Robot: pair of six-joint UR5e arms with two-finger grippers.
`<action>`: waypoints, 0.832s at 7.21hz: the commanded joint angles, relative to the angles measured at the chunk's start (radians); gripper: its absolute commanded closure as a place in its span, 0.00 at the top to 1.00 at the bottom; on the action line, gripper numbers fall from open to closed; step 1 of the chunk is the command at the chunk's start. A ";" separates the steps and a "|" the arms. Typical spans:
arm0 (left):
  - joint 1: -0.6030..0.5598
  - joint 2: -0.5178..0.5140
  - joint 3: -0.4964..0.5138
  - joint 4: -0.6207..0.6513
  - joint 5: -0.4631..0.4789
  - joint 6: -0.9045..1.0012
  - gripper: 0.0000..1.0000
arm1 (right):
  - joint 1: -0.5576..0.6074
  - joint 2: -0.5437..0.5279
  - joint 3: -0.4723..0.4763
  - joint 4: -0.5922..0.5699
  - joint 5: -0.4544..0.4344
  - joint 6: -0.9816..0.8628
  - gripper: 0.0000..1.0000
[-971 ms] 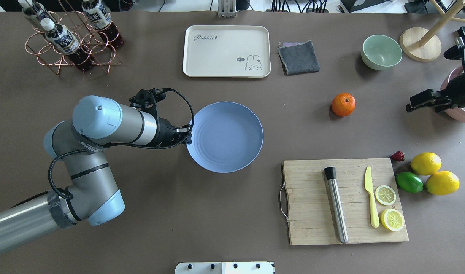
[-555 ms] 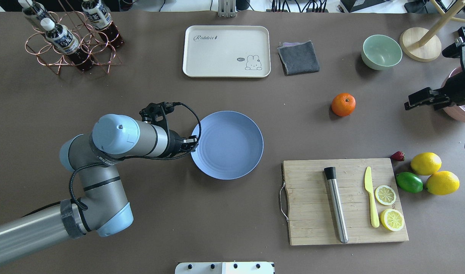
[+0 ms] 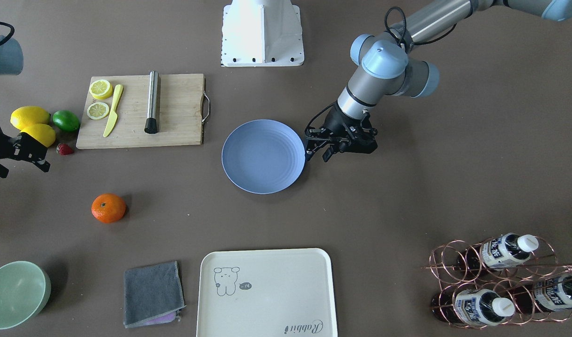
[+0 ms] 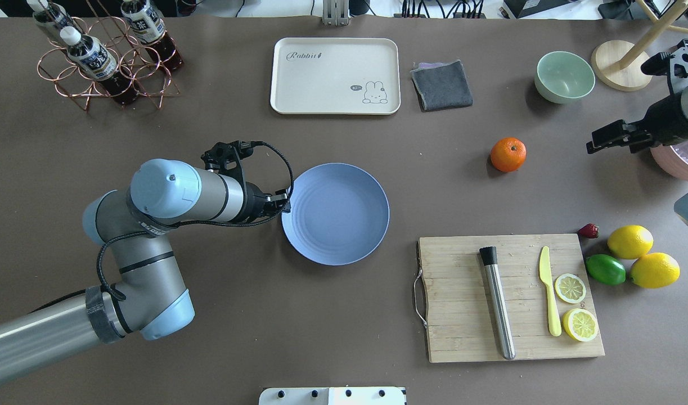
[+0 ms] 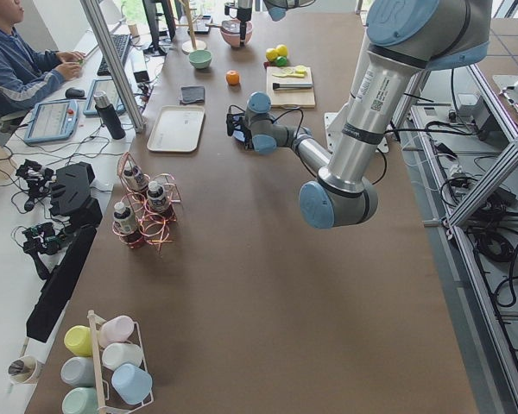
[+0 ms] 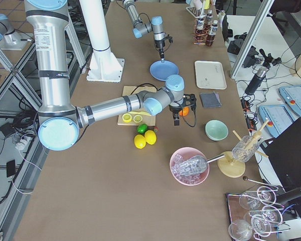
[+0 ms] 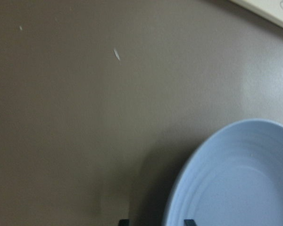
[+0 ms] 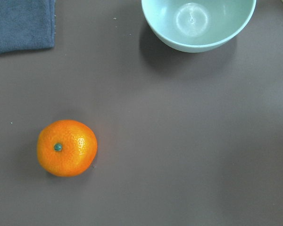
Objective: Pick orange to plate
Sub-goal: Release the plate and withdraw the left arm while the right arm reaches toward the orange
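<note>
The orange (image 4: 508,154) sits alone on the brown table, right of centre; it also shows in the front view as the orange (image 3: 108,208) and low left in the right wrist view as the orange (image 8: 67,148). The blue plate (image 4: 335,214) lies flat mid-table. My left gripper (image 4: 286,203) is at the plate's left rim, open, its fingertips either side of the plate rim (image 7: 179,188) in the left wrist view. My right gripper (image 4: 597,140) hovers open and holds nothing, well to the right of the orange.
A mint bowl (image 4: 565,76) and a grey cloth (image 4: 441,84) lie beyond the orange. The cutting board (image 4: 462,315) with knife, lemon slices and a metal rod is at the near right, with lemons and a lime (image 4: 605,269) beside it. The cream tray (image 4: 335,76) and bottle rack (image 4: 104,62) are farther back.
The plate, held raised and tilted by my left gripper, has come down flat on the table and the fingers have let go. My right gripper has edged left toward the orange.
</note>
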 commanded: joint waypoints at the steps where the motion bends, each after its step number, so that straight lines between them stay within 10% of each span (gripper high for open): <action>1: -0.273 0.134 -0.083 0.065 -0.307 0.267 0.98 | -0.018 0.095 -0.006 -0.148 -0.023 0.002 1.00; 4: -0.611 0.401 -0.034 0.123 -0.515 0.958 0.98 | -0.107 0.208 -0.030 -0.266 -0.088 0.119 0.99; 6: -0.852 0.410 0.003 0.461 -0.531 1.499 0.98 | -0.149 0.244 -0.108 -0.228 -0.126 0.140 0.99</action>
